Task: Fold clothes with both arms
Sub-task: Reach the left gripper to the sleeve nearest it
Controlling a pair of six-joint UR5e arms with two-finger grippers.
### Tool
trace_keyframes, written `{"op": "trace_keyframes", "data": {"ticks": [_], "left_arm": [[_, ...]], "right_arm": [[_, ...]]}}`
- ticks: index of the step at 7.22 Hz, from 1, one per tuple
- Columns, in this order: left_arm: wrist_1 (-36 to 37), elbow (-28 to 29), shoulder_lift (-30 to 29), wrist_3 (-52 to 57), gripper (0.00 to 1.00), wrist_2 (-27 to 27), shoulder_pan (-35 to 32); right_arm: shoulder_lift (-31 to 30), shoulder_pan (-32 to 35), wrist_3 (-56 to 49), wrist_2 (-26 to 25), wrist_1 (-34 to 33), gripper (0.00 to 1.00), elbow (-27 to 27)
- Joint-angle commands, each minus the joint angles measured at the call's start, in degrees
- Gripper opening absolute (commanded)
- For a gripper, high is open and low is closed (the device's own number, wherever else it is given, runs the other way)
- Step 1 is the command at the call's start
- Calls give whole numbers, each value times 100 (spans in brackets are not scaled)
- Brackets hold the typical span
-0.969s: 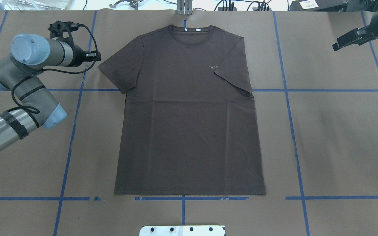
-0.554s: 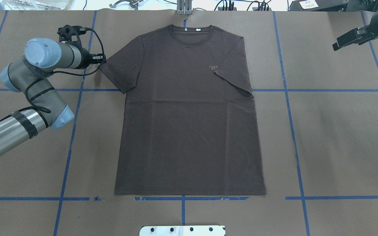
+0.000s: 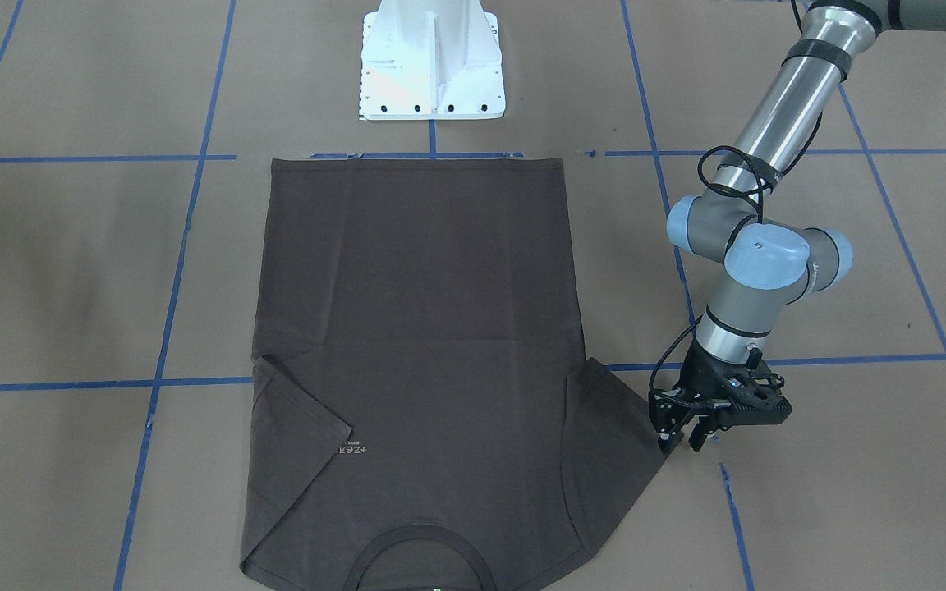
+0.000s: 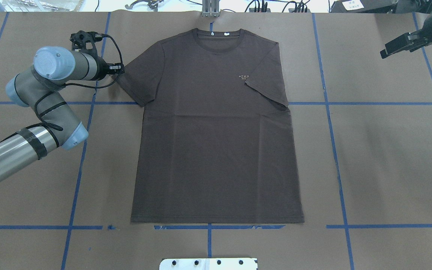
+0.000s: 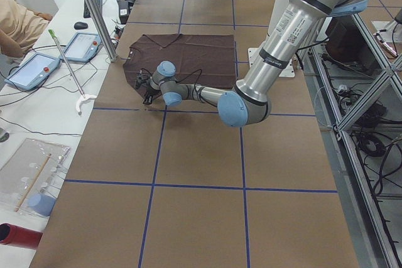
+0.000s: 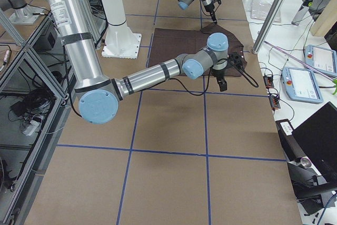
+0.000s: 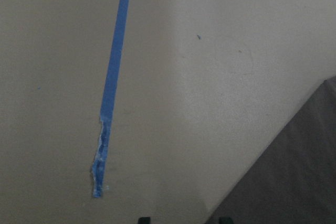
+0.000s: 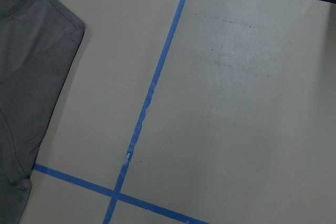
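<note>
From the front, the T-shirt (image 3: pixel 415 312) lies flat on the table (image 3: pixel 851 509), one sleeve (image 3: pixel 300 427) folded in, the left gripper (image 3: pixel 684 442) open and empty at the other sleeve. Overhead, the right gripper (image 4: pixel 394 47) hangs well clear, its opening unreadable; most folding apparently remains.

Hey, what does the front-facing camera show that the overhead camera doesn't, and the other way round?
Only the front-facing view shows the left tool from the side, open, right at the tip of the spread sleeve, and the whole white pedestal base. Only the overhead view shows the white neck tags and the cables past the table's far edge. Both show the T-shirt lying flat with its chest lettering up, one sleeve folded inward and the other spread out toward the left tool.
</note>
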Motion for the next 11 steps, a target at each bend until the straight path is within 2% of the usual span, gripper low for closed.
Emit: {"op": "trace_keyframes", "data": {"ticks": [1,2,3,6,9,11], "left_arm": [[-1,-22,-3,4,53,-6,60],[-1,-39,5,-5,53,-6,60],[-1,-48,5,-13,47,2,60],[-10,-118,14,-136,0,3,60],[244,-364,-143,-345,0,-32,95],[1373,-373,-905,-1004,0,2,349]], "right_arm": [[-18,5,5,-1,0,100,-3],[-36,6,-4,-1,0,100,14],[-45,6,-4,-1,9,100,15],[-54,-3,-4,-1,9,100,23],[-45,6,22,-1,9,100,23],[-45,-3,22,-10,0,100,15]]}}
